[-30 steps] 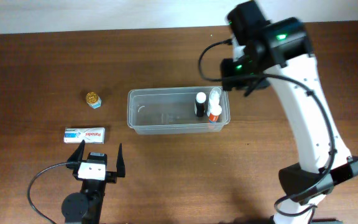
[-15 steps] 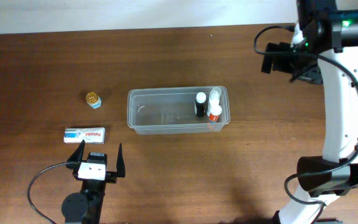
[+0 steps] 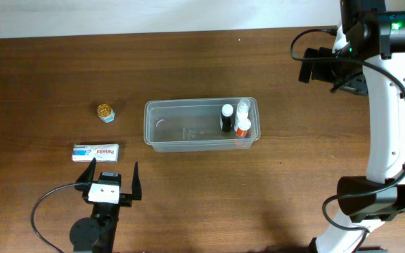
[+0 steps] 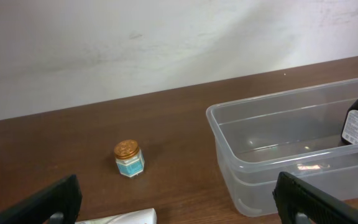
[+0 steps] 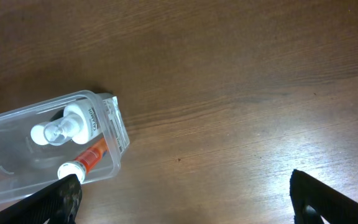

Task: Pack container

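Observation:
The container [image 3: 188, 126], a clear rectangular tub, stands mid-table. At its right end are a dark bottle [image 3: 226, 117], a clear spray bottle [image 3: 242, 108] and an orange bottle with a white cap [image 3: 242, 128]. My right gripper [image 3: 331, 69] hangs open and empty high over the far right of the table. In its wrist view the gripper [image 5: 185, 199] is over bare wood, right of the container [image 5: 114, 118]. My left gripper [image 3: 111, 177] rests open near the front left. In its wrist view the gripper [image 4: 179, 196] faces the container [image 4: 272, 134].
A small jar with a gold lid [image 3: 105, 112] stands left of the tub and shows in the left wrist view as the jar [image 4: 129, 159]. A white flat box [image 3: 95, 151] lies just ahead of the left gripper. The pale wall runs along the table's far edge.
My right arm has swung from above the tub's right end away to the far right, its jaws opening wider. The left arm and all objects have stayed put.

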